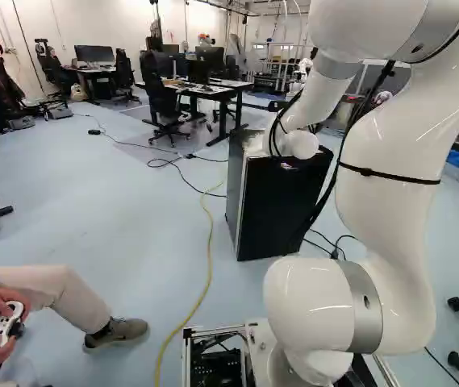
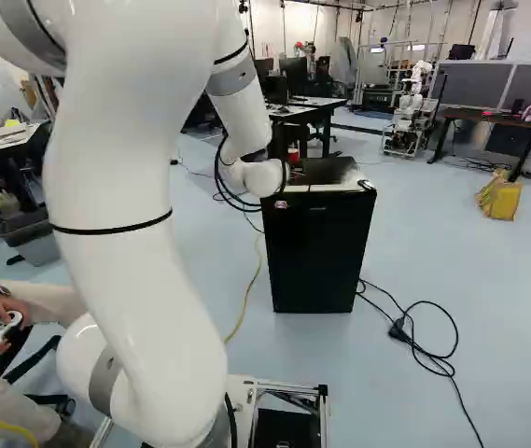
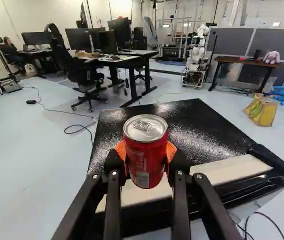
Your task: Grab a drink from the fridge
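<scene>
Cable [image 2: 255, 280], yellow, snakes over the pale floor [image 2: 489, 308] on the left, I see. Right of it stands the black fridge [image 2: 316, 252]; over its top the fingers [image 3: 170, 151] hold a red can [image 3: 145, 157], upright, orange pads at both sides. Farther right, a black cord [image 2: 398, 329] lies looped.

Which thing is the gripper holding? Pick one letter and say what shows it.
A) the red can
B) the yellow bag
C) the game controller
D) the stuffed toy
A: in the wrist view the red can sits between the gripper's orange pads, one pressed to each side of it, above the black top of the fridge.
</scene>
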{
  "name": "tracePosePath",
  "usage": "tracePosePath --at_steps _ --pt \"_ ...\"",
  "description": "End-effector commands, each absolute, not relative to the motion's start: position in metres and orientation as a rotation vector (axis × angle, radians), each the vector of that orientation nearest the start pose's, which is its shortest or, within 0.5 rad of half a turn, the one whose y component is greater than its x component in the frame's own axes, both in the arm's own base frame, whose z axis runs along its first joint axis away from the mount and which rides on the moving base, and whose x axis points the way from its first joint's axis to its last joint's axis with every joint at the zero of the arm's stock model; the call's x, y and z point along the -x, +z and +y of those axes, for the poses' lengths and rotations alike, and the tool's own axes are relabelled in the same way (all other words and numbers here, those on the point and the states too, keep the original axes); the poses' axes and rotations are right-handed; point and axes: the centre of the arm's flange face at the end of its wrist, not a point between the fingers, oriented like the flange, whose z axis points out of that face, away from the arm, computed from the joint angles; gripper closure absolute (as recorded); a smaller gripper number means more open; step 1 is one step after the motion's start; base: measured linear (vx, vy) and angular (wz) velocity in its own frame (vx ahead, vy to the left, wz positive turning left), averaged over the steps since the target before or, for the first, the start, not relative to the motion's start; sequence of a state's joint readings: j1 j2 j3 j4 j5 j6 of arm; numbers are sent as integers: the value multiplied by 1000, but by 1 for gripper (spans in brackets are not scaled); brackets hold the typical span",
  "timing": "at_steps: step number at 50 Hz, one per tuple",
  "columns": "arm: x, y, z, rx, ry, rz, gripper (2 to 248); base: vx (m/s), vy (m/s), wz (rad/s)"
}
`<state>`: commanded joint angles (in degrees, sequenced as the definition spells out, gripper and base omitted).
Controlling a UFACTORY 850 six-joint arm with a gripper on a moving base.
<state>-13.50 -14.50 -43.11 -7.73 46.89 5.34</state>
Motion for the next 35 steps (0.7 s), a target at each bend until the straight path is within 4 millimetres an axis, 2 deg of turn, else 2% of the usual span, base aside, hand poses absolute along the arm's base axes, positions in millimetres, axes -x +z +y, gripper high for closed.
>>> tracePosePath --at_steps 16,35 --pt "-465 415 -82 2536 -1931 165 155 0 0 0" --pt "-402 406 -46 2542 -1895 111 155 0 0 0"
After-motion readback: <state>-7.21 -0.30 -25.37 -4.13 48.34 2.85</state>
